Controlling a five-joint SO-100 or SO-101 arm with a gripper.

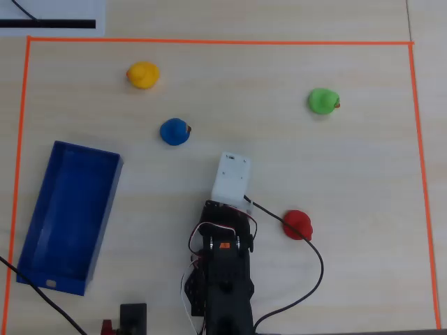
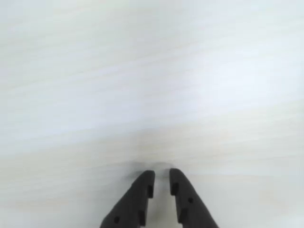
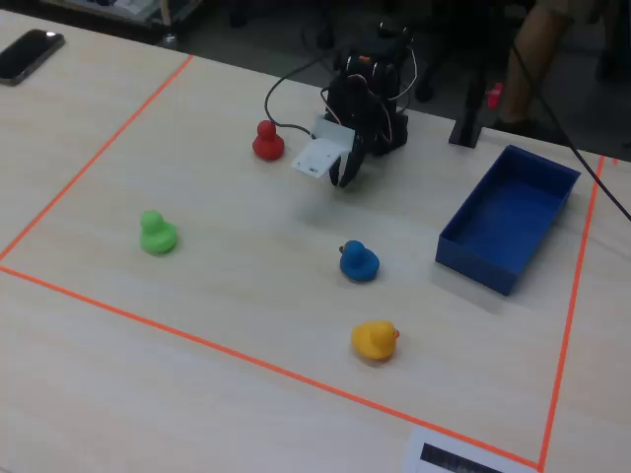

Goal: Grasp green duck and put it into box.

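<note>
The green duck (image 1: pixel 323 101) stands on the table at the upper right of the overhead view, and at the left of the fixed view (image 3: pixel 157 233). The dark-blue box (image 1: pixel 42 237) lies empty at the left of the overhead view and at the right of the fixed view (image 3: pixel 473 258). My gripper (image 2: pixel 161 178) hangs just above bare table near the arm's base (image 3: pixel 340 178), far from the duck and the box. Its jaws are nearly together with only a thin slit, and hold nothing. In the overhead view the white wrist camera (image 1: pixel 230 176) hides the fingers.
A blue duck (image 1: pixel 174 131) and a yellow duck (image 1: pixel 142 75) stand between the arm and the far tape line. A red duck (image 1: pixel 297 225) sits close to the arm's right side, by a black cable (image 1: pixel 318 269). Orange tape (image 1: pixel 209 42) frames the work area.
</note>
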